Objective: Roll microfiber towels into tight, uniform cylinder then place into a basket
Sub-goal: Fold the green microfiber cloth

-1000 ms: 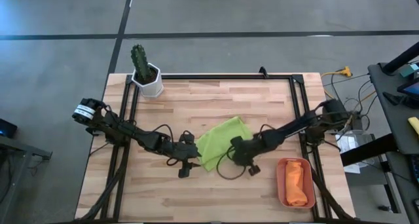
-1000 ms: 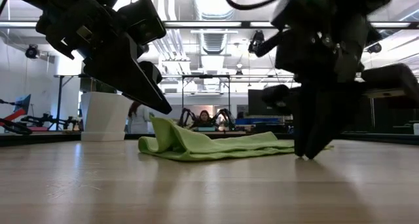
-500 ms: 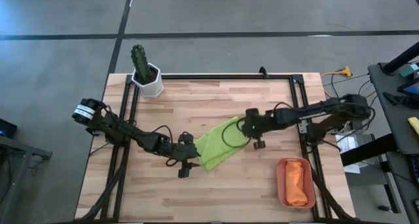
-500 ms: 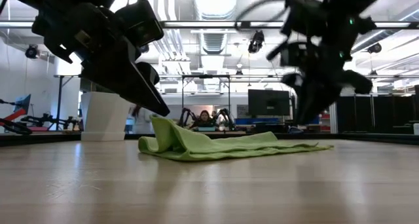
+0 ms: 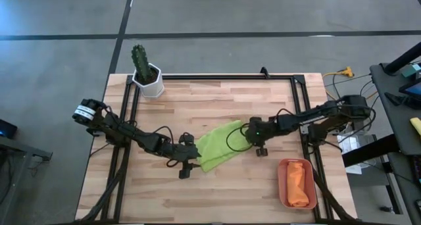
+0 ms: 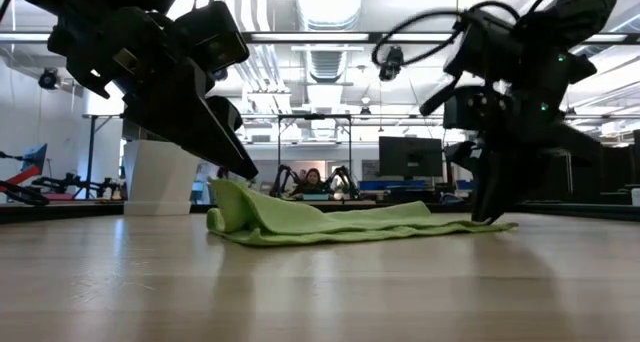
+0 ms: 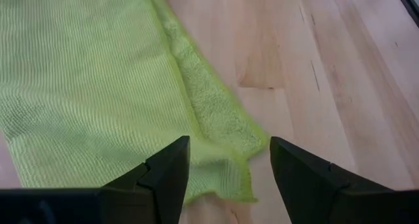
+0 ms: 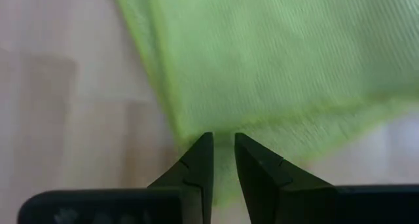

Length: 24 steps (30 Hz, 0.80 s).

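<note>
The lime green microfiber towel lies flat between the right pincer, nearly closed over its edge, and the left pincer, spread above its corner, while beyond the right one, only from above, the terracotta plastic tray shows the orange towel.

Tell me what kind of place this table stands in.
Most likely a robotics lab or workshop. The wooden table stands on a bare grey concrete floor, the low view shows exposed ceiling ducts and a monitor behind, and loose cables run beside the table.
</note>
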### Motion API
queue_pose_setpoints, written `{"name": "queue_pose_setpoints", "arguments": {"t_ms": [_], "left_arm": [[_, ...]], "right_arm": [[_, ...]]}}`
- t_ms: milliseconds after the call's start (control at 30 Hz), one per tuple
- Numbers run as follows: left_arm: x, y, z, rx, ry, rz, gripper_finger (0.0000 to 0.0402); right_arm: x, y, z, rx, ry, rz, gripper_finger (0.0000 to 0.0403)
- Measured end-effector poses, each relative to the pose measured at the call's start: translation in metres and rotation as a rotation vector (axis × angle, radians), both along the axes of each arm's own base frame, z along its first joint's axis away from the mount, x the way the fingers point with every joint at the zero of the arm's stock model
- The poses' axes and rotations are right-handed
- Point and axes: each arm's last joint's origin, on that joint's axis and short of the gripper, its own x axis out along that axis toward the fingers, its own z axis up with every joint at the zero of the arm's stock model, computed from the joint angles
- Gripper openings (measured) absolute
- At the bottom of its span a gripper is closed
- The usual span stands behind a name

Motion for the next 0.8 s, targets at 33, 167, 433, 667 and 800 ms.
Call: {"name": "queue_pose_setpoints", "arguments": {"t_ms": [33, 167, 433, 667, 800], "left_arm": [[0.000, 0.000, 0.000, -0.001, 0.001, 0.001, 0.0195], [0.000, 0.000, 0.000, -0.003, 0.001, 0.002, 0.0195], [-0.002, -0.001, -0.002, -0.012, 0.014, -0.017, 0.0195], [-0.004, -0.005, -0.002, -0.013, 0.017, -0.036, 0.0195], [-0.004, -0.006, -0.003, -0.013, 0.020, -0.039, 0.0195]], "right_arm": [[0.002, 0.004, -0.001, 0.013, -0.016, 0.000, 0.0058], [0.016, 0.030, -0.005, 0.051, -0.075, 0.040, 0.0058], [0.055, 0.075, -0.016, -0.008, -0.071, 0.121, 0.0058], [0.060, 0.078, 0.010, -0.019, -0.085, 0.165, 0.0059], [0.054, 0.076, 0.034, -0.033, -0.160, 0.206, 0.0068]]}}
